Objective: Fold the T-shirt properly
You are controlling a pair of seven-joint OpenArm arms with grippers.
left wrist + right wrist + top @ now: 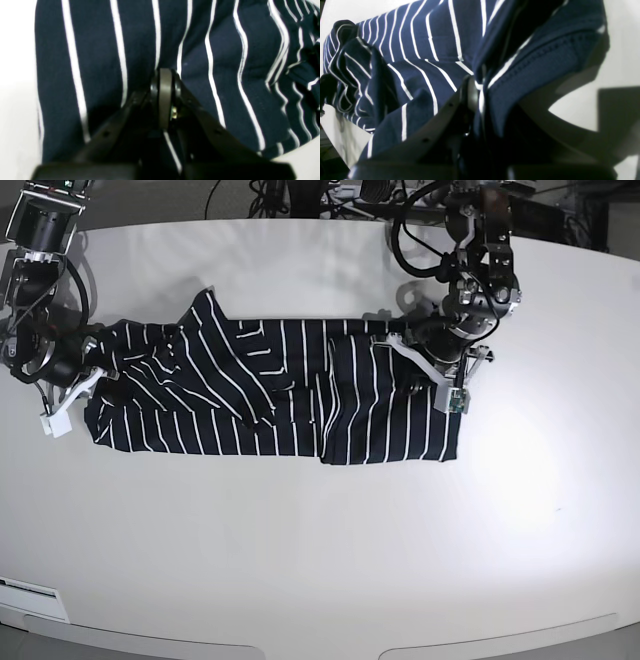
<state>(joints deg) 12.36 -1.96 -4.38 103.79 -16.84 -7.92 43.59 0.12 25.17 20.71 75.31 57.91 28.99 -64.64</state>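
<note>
The T-shirt (280,390), dark navy with thin white stripes, lies stretched sideways across the white table (320,560), rumpled in its left half. My right gripper (92,370) is at the shirt's left end. In the right wrist view it (476,96) is shut on a stitched hem of the shirt (432,37), which is lifted off the table. My left gripper (425,360) is at the shirt's right part near the back edge. In the left wrist view it (165,75) is shut, empty, with the striped fabric (100,50) beyond the tips.
Cables and arm mounts (300,195) stand beyond the table's far edge. The table's rounded front edge (320,645) runs along the bottom of the base view. White table shows on both sides of the shirt in the wrist views.
</note>
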